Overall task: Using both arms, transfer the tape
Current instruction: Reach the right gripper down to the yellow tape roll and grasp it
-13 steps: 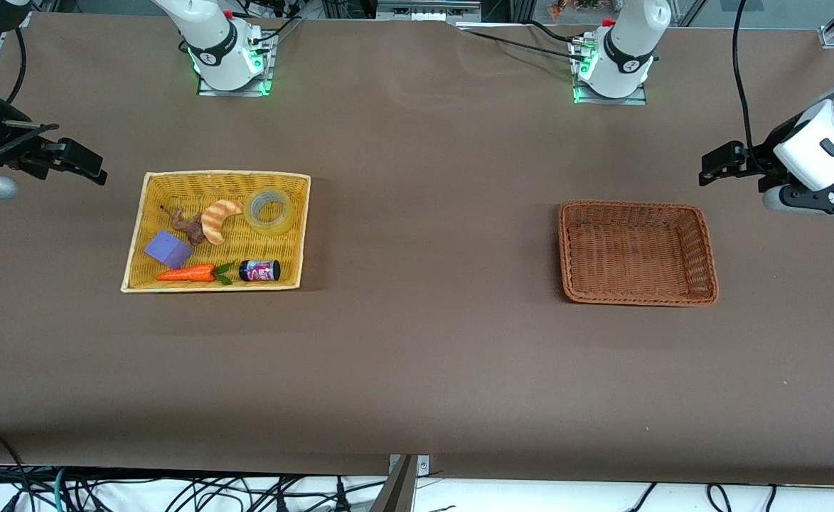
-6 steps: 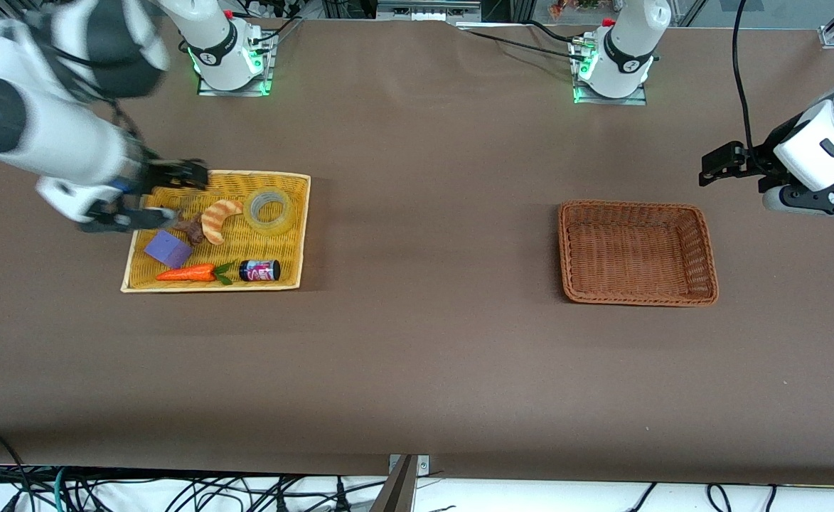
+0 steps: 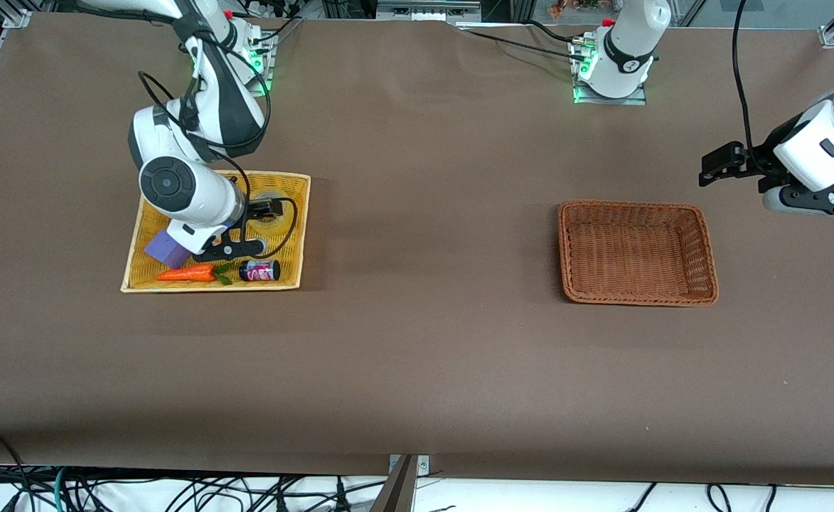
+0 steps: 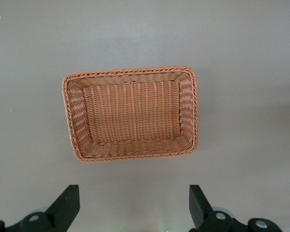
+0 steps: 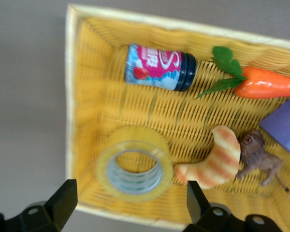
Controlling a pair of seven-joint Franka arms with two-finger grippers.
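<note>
We see the right gripper (image 3: 266,208), a black two-finger claw on a white jointed arm, hanging over the shallow yellow woven tray (image 3: 142,213) at the right arm's end of the table. Its fingers (image 5: 63,200) are spread wide and hold nothing.

Below the claw lies the ring-shaped roll of translucent yellowish tape (image 5: 135,169), flat on the tray floor close to a corner, its wide hole facing up; in the front view the arm covers most of it (image 3: 283,215). Just beside the tape lies a striped croissant toy (image 5: 214,162), and a small brown lion figure (image 5: 256,157) touches the croissant. A dark jar with a pink label (image 3: 259,270) lies on its side nearer the front camera than the claw, with an orange carrot toy with green leaves (image 3: 188,272) beside it and a purple block (image 3: 163,249) close by.

The left gripper (image 3: 718,165) waits over bare brown table near the empty brown wicker basket (image 3: 635,252), toward the left arm's end. Its fingers (image 4: 66,205) are also spread apart, empty.
</note>
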